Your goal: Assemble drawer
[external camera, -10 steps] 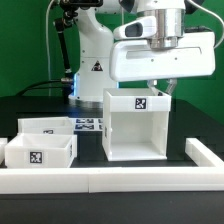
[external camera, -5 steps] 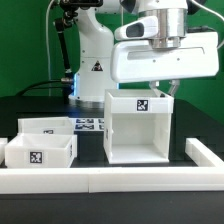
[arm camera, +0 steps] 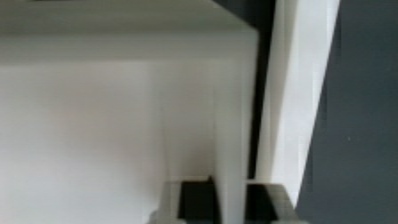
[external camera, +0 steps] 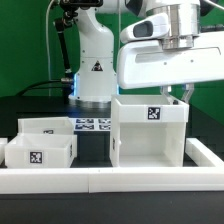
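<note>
Two fingers of the gripper (arm camera: 231, 200) straddle one thin upright wall of the housing (external camera: 150, 130). In the wrist view a dark pad sits flush on each face of that wall with no gap showing, so I judge the jaws clenched on it. In the exterior view the gripper (external camera: 183, 92) comes down onto the housing's top rim at the right side wall. The rest of the box hangs below and left of the jaws.

- Housing: upright, open face to the camera, tag on the top front band. Cannot tell whether its base bears on the table or is just lifted.
- Nearer tray (external camera: 40, 152) and farther tray (external camera: 48, 127): well apart from the jaws, beyond the housing's far side, touching or almost touching each other. Neither is inserted yet.
- Marker board (external camera: 93, 125): flat on the table between the trays and the housing.
- Border rail (external camera: 110, 181): along the front, below everything.

Handling, my judgement:
- Hollow white plastic, likely light and stiff.
- Smooth walls are likely slippery under the pads.
- A side-wall pinch sits off the box's centre, so it may swing or twist about the jaws.
- A deep bite on the wall and slow moves suit it.
- For the trays, a side wall looks the surest hold.
</note>
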`<state>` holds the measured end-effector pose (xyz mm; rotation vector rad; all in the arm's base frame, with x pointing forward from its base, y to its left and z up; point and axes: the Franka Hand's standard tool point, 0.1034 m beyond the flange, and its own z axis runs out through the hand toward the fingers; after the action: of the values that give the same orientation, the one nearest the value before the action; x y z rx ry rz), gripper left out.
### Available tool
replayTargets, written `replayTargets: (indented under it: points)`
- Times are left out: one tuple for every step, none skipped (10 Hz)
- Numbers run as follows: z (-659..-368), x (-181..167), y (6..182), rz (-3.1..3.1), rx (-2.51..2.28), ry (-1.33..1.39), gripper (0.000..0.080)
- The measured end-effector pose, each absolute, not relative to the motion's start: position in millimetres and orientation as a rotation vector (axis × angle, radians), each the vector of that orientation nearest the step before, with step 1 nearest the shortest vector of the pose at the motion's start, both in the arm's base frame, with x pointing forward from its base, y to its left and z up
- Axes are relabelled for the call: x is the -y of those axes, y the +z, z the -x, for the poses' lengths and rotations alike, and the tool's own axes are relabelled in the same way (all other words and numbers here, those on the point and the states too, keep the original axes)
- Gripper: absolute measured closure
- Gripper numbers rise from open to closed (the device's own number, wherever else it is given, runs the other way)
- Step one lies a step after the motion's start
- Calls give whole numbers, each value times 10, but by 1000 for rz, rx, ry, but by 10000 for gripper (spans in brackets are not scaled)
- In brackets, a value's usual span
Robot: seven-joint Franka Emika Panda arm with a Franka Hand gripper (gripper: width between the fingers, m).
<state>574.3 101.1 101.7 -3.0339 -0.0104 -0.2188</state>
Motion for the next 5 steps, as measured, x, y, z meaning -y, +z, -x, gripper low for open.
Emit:
replayTargets:
  points:
    - [-5746,-1011,1021,3034,15,-220,761]
    - [-5748,-1019,1024,3027,-57,-217,761]
    - [-5761,-1031,1035,3014,-154,-220,761]
    - [-5768,-1035,1041,3004,-223,-221,761]
    - [-5776,-1043,1049,2993,-291,-223,761]
